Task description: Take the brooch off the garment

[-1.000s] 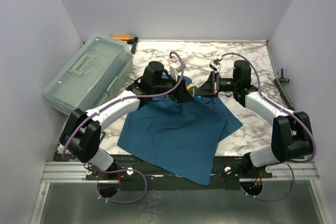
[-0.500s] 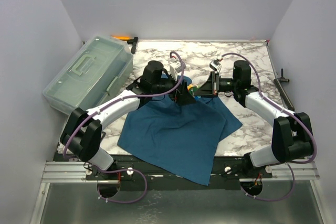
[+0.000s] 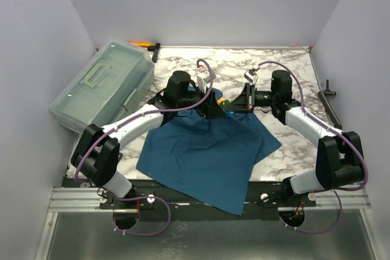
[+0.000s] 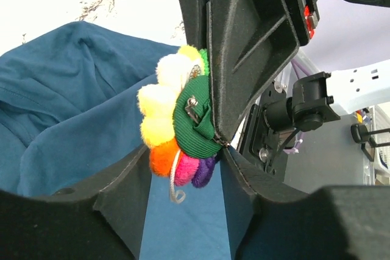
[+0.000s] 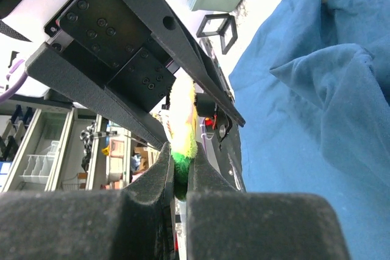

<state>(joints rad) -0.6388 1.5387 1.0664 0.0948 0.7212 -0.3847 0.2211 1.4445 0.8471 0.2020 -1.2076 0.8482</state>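
Two grippers meet over the T-shirt's [image 3: 207,150] 12 o'clock edge.

Top view: brooch [image 3: 224,102] sits between them, left gripper [image 3: 214,108] at its 9 o'clock, right gripper [image 3: 235,104] at its 3 o'clock.

Left wrist view: my left jaws stand about half open, one finger either side of the lower pom-poms [image 4: 183,162]. I cannot tell whether they press. Clasp [image 4: 192,109] on the green back [image 4: 196,127] shows bare, so the brooch looks off the cloth.

Right wrist view: my right jaws are pinched tight on the brooch's green edge.

Risks:
- If right releases before left bites, the brooch drops onto the T-shirt.
- Opposed pulls could tear the green back.
- The dangling white loop [image 4: 175,188] could snag.
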